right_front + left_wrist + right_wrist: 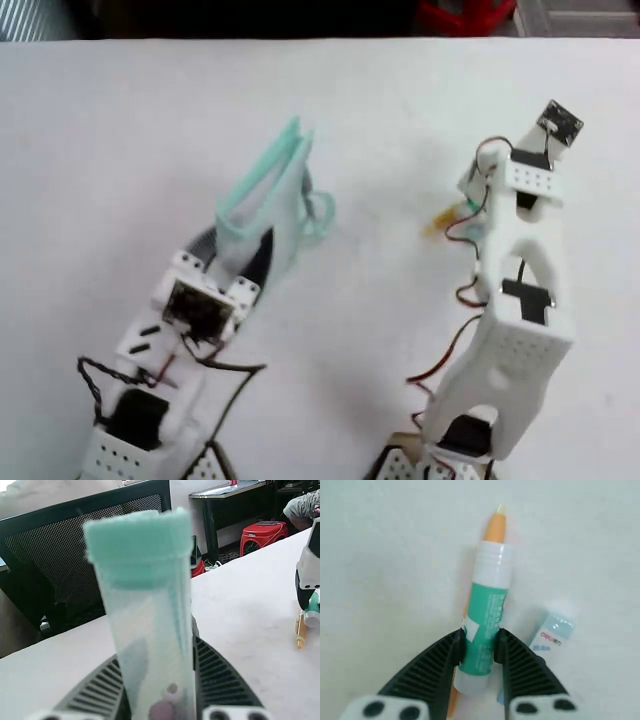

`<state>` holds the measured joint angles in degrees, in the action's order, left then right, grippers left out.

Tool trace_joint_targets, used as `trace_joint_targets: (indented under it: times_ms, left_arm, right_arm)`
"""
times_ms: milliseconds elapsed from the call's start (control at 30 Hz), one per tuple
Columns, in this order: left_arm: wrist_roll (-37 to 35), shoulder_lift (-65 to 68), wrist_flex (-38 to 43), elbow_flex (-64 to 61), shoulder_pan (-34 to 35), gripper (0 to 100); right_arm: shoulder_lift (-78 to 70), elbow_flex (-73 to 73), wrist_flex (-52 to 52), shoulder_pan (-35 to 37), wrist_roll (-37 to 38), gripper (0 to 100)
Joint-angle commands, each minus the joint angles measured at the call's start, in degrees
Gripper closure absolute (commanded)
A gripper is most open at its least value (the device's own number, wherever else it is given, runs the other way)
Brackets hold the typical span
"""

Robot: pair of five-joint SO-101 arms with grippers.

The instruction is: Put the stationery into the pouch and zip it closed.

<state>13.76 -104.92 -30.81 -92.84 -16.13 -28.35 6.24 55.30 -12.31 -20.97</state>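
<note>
A plain white table (pixel 120 130) runs right across, its far edge meeting the dark of the room behind; its surface is matte and unmarked. Over on the right side an orange pen (pixel 497 526) lies flat on it; just beside that lies a small eraser (pixel 551 632) in a pale blue-and-white sleeve, also flat on the white top.

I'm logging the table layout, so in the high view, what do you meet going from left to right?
left arm → mint-green pouch → orange pen → right arm
</note>
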Motion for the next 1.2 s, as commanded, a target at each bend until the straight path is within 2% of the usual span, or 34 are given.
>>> trace_joint_targets:
  times_ms: [0,300,500,700,867,1000,1167]
  left_arm:
    - [0.97,0.13,-0.26,-0.09,-0.13,85]
    - [0.62,0.13,-0.26,-0.18,-0.13,85]
    - [0.62,0.13,-0.26,-0.18,-0.13,85]
    - [0.62,0.13,-0.26,-0.18,0.22,85]
    - [0.62,0.13,-0.26,-0.18,0.31,85]
    - [0.53,0.13,-0.26,-0.18,0.13,85]
    - [0.53,0.13,2.46,-2.29,-0.13,85]
  right_arm:
    - [1.10,2.11,0.48,-0.31,2.90,98.0]
    - [14.20,-1.85,7.34,0.22,3.52,98.0]
    - [33.27,-15.56,1.89,2.95,11.87,98.0]
    - [59.12,-29.80,-6.11,16.66,21.98,98.0]
    - [77.58,-29.54,-6.46,27.47,24.44,98.0]
    - [81.10,-21.36,-4.09,33.89,24.26,98.0]
    - [76.44,-10.90,0.75,42.68,22.51,98.0]
